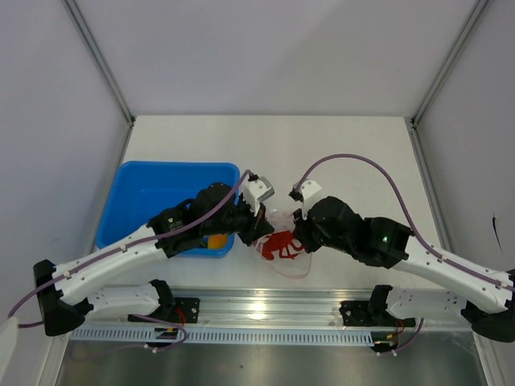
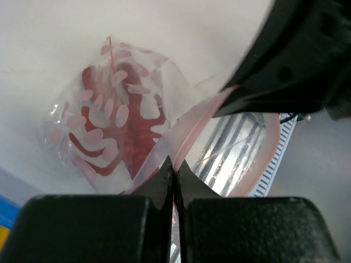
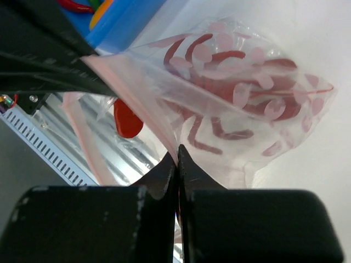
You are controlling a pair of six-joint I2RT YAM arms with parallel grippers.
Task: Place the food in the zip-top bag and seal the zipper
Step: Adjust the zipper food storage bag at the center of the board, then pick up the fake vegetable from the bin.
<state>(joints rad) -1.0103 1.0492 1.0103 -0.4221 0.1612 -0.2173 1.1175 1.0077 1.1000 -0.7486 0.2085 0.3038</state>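
Left gripper [image 2: 174, 167] and right gripper [image 3: 178, 154] each clamp shut on the bag's [image 2: 109, 120] zipper [image 2: 193, 131].
Right wrist view alone shows red and orange food [image 3: 97, 11] in the tray [image 3: 131, 23].

A robotics lab cell: white worktop [image 1: 362, 153] boxed by plain panels [image 1: 265, 48] on aluminium posts [image 1: 100, 60], with a mounting rail [image 1: 265, 305].
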